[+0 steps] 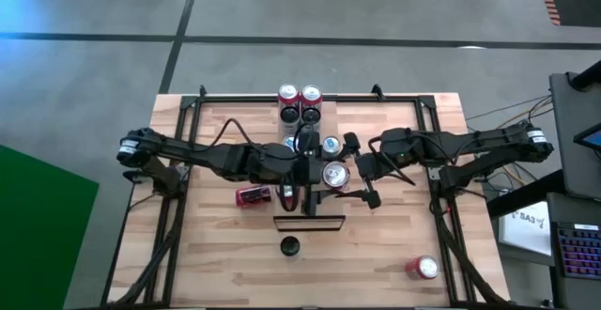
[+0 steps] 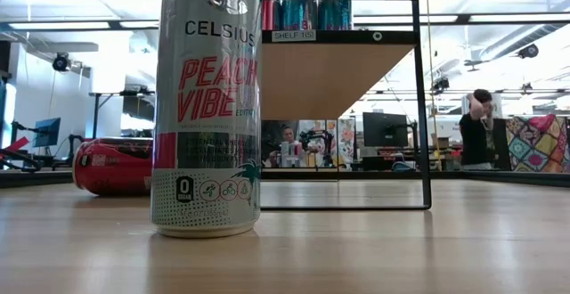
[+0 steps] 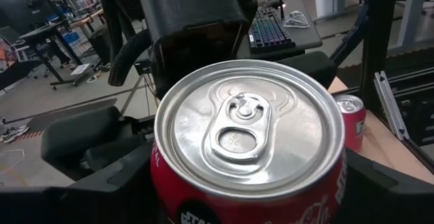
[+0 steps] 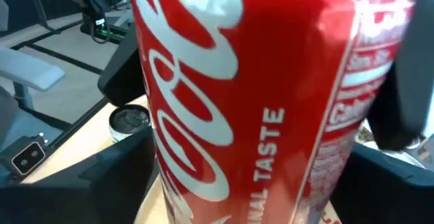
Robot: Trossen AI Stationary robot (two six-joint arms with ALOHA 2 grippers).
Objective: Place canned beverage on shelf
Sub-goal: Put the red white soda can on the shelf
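Observation:
An upright red Coca-Cola can (image 1: 335, 174) with a silver top (image 3: 247, 125) stands between both grippers at the table's middle. My left gripper (image 1: 322, 175) reaches in from the left and is shut on it. My right gripper (image 1: 357, 172) faces it from the right, open, with a finger on each side of the can (image 4: 251, 81). The shelf (image 2: 338, 71) is a raised light-wood board in a black frame, its dark near edge (image 1: 310, 222) below the grippers. Several cans (image 2: 307, 13) stand on top of it. My left gripper pinches the can's side wall (image 3: 163, 176) just under the rim between its two fingers, coming in level from the table's left. The can is upright with its top up; what lies under its base is hidden. My right gripper: whether its fingers (image 4: 102, 176) touch the can, I cannot tell.
A tall Celsius can (image 2: 207, 107) stands on the table near the front, and its dark top (image 1: 289, 246) shows from above. One red can (image 1: 254, 194) lies on its side at centre left. Another red can (image 1: 423, 268) stands at the near right. Several cans (image 1: 300, 103) stand at the far middle.

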